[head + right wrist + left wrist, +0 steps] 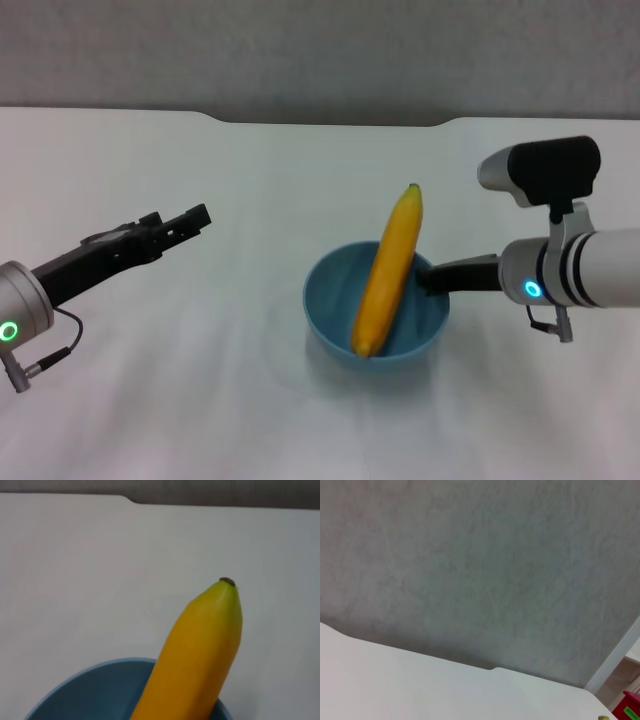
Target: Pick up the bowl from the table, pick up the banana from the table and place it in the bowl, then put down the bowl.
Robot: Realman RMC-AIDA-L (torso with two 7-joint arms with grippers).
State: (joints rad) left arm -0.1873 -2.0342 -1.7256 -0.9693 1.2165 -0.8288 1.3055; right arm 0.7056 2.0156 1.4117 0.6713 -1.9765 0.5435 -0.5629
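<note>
The light-blue bowl (335, 300) is in the middle of the white table (200, 410). The yellow-orange banana (390, 270) leans in it, its near end at the bowl's near rim and its dark stem tip sticking out over the far rim. My right gripper (432, 277) is shut on the bowl's right rim. I cannot tell whether the bowl rests on the table or hangs just above it. The right wrist view shows the banana (200, 655) rising out of the bowl (90, 695). My left gripper (198, 216) is open and empty, raised well to the left of the bowl.
The table's notched far edge (330, 122) meets a grey wall. The left wrist view shows that wall, the table's far edge (420, 680), and a red object (629, 706) off the table at one corner.
</note>
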